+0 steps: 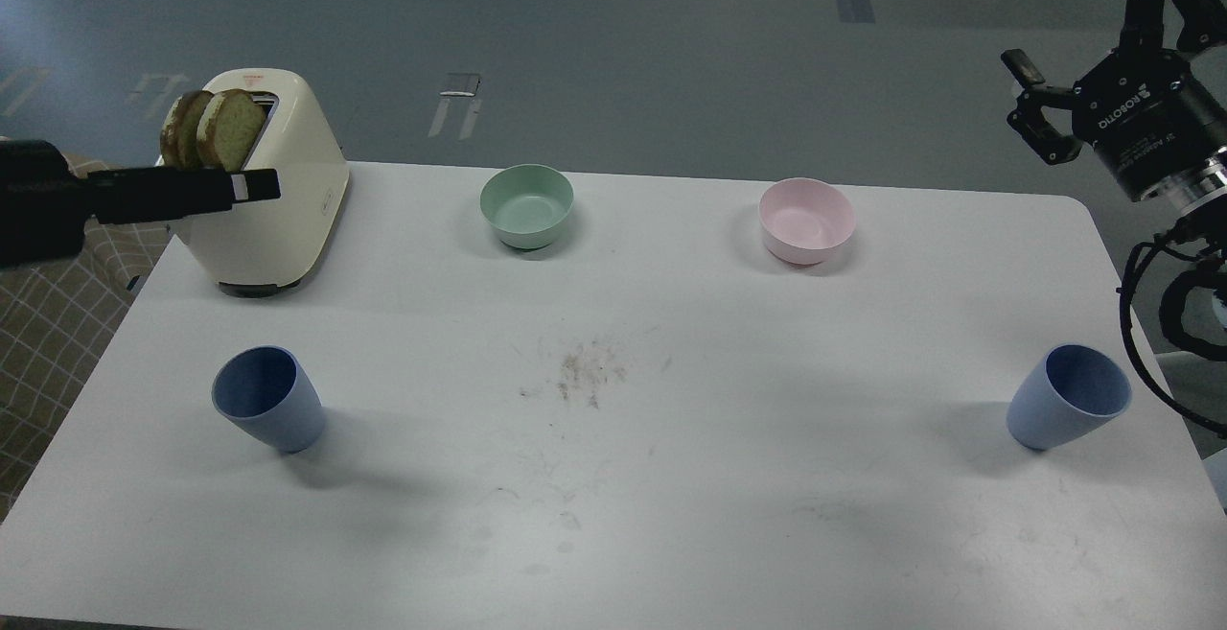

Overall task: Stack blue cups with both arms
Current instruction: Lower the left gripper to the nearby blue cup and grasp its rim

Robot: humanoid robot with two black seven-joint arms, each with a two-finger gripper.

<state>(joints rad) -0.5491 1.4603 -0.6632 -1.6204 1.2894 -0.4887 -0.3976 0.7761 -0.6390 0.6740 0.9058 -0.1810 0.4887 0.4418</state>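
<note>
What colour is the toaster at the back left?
Cream, the toaster; clearest in the head view.

1. Two blue cups: one at table left, one at table right.
2. Two bowls: one mint-green bowl, one pink bowl.
3. One cream toaster.
4. Two toast slices in toaster slots.
5. One white table.

A white table with rounded corners carries a cream toaster at its far left, a mint-green bowl and a pink bowl along the far side, and two blue cups, the left cup and the right cup, standing upright well apart. Brown stains speckle the centre.
</note>
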